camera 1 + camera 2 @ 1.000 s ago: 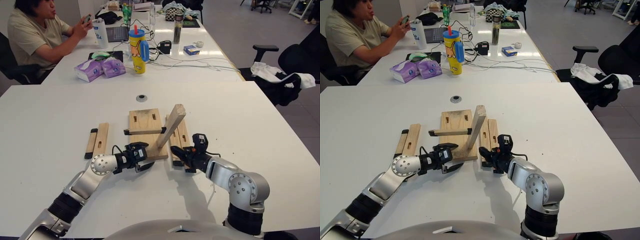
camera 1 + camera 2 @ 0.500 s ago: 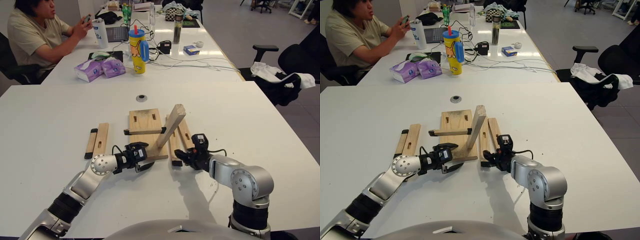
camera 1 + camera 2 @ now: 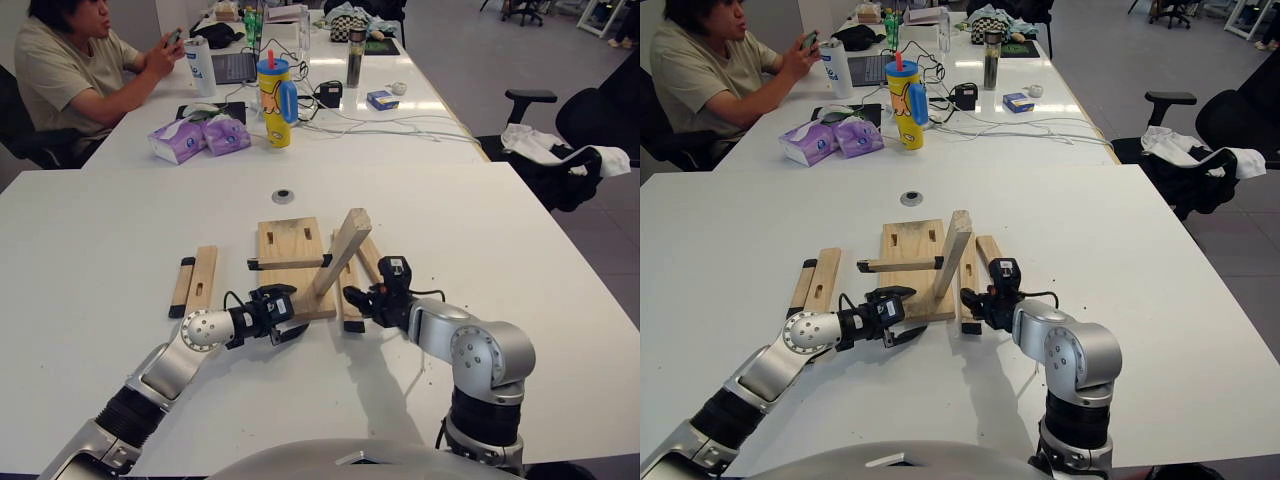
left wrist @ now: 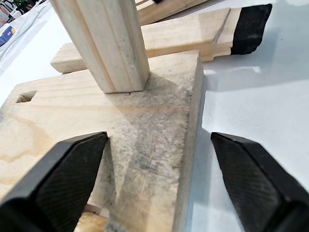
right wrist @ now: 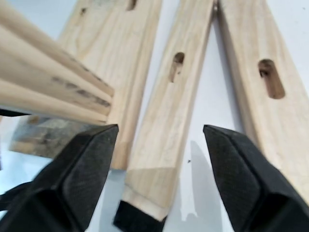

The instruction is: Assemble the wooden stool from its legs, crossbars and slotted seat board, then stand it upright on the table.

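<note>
**Wooden stool partly built, both grippers spread at the seat board**

Pale wood parts lay in a group on the white table [image 3: 100,230]. The seat board [image 3: 285,245] rested flat near the middle. One standing leg [image 3: 343,250] rose from its near right corner, leaning away to the right. A crossbar [image 3: 290,263] with a dark tip ran from that leg to the left, above the board.

The left gripper [image 3: 287,318] sat at the board's near edge, close to the foot of the standing leg. Its jaws were spread wide. In the left wrist view one finger [image 4: 63,179] hung over the board's face and the other over bare table just beside the corner. Whether either pad touched wood could not be told.

The right gripper [image 3: 358,298] was just right of the board, released as well, with its fingers [image 5: 72,174] either side of a loose leg [image 5: 164,135] that lay flat. A second loose leg [image 5: 256,72] lay just beyond that one.

Left of the board, apart from it, lay two more pieces [image 3: 203,280] side by side.
</note>
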{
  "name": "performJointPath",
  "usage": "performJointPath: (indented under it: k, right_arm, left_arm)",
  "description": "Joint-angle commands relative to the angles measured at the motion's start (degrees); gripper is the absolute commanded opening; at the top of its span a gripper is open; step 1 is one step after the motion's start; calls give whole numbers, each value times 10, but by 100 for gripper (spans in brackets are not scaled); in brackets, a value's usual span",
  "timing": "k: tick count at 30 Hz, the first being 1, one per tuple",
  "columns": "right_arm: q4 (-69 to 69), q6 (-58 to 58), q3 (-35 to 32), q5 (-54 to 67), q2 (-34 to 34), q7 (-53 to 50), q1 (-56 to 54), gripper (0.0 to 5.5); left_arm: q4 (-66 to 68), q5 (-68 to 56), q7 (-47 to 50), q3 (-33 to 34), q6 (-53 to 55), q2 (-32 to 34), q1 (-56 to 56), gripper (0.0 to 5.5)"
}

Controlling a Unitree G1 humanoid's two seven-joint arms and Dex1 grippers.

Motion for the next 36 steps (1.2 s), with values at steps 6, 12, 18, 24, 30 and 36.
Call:
performJointPath:
  k: [6,12,18,24,30,36]
  right_arm:
    - [67,-65,29,-36,1,-10,-5,328]
    - [67,-70,86,-62,-32,-15,-14,328]
    - [68,-78,125,-86,-58,-14,-19,328]
    - [99,-135,121,-94,-44,-10,0,302]
    - [96,-165,107,-90,-25,-14,15,203]
    - [92,-236,73,-94,-4,-25,2,203]
  left_arm:
    - [93,103,8,-75,76,22,57,397]
    - [107,125,53,-83,82,-3,37,397]
    - [119,131,70,-88,84,-23,34,397]
    - [134,134,69,-87,76,-28,24,397]
    - [155,124,71,-72,33,-30,2,397]
    - [140,117,74,-52,-21,-19,-13,397]
